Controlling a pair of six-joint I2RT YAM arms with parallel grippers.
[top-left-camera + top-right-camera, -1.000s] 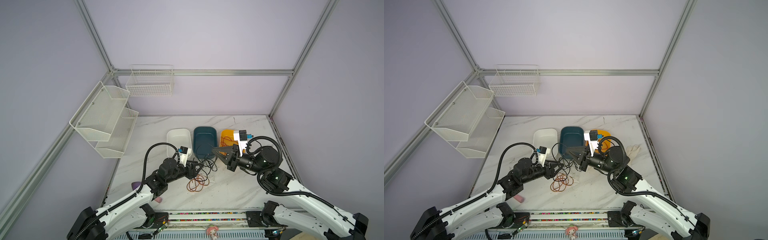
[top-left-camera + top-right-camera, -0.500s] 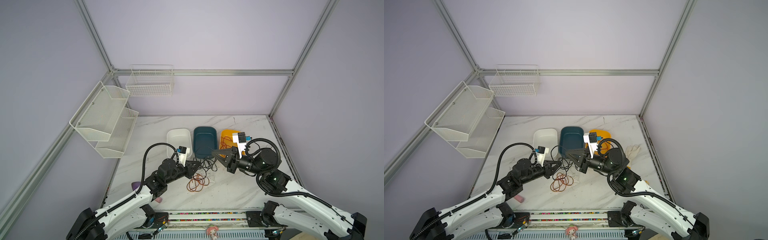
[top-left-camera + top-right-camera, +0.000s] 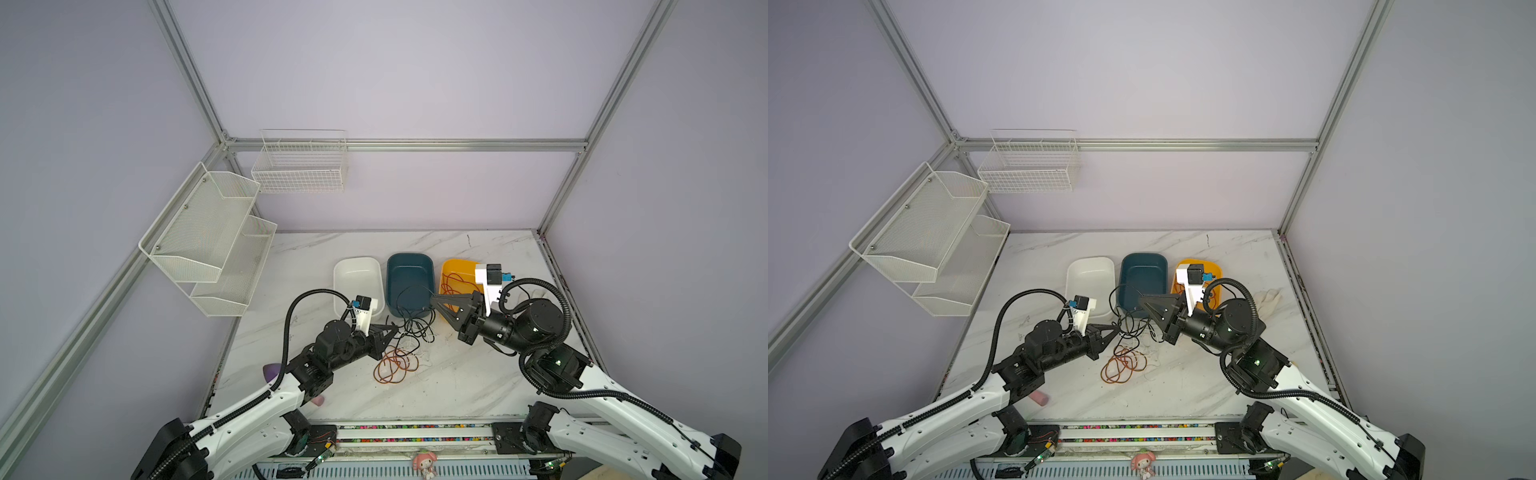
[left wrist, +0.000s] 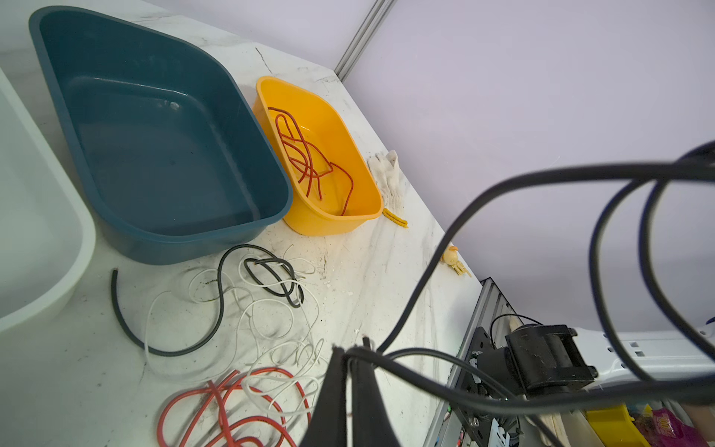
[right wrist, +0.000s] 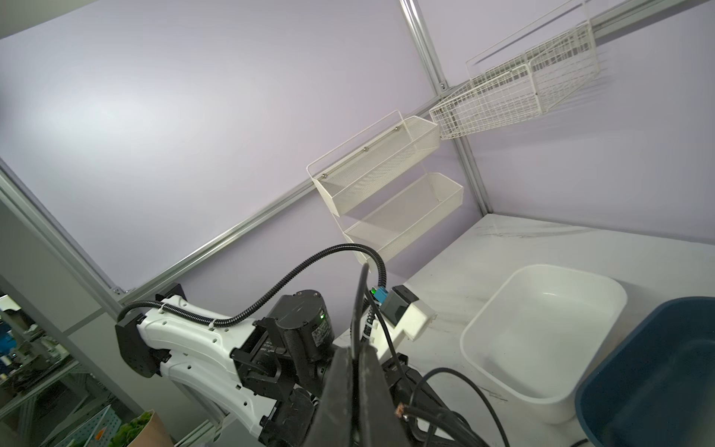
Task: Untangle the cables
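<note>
Worktop [image 3: 478, 386]: white marbled slab, with both arms reaching in from the near edge.

Bins: we note three in a row across the middle. The white bin [image 3: 357, 276], teal bin [image 3: 409, 266] and yellow bin [image 3: 451, 264] stand close side by side, with the teal one in the centre.

Left hand [image 3: 392, 329]: low over the worktop, in front of the white bin. Its fingers are together, clamped on a black cable [image 4: 580, 172] that leaves the tips and climbs away.

Right hand [image 3: 433, 297]: raised, just before the teal bin's near rim. Its fingers are together on a black strand [image 5: 356, 309] that rises from between the tips. We cannot tell whether both hands hold the same piece.

Cables: black loops [image 3: 417, 324] hang between the two hands. Below them on the worktop lie a red-orange coil [image 3: 392, 365], a loose white cable [image 4: 267, 309] and a second black cable [image 4: 218, 305], the last just in front of the teal bin. More red-orange cable [image 4: 305, 154] lies inside the yellow bin.
</note>
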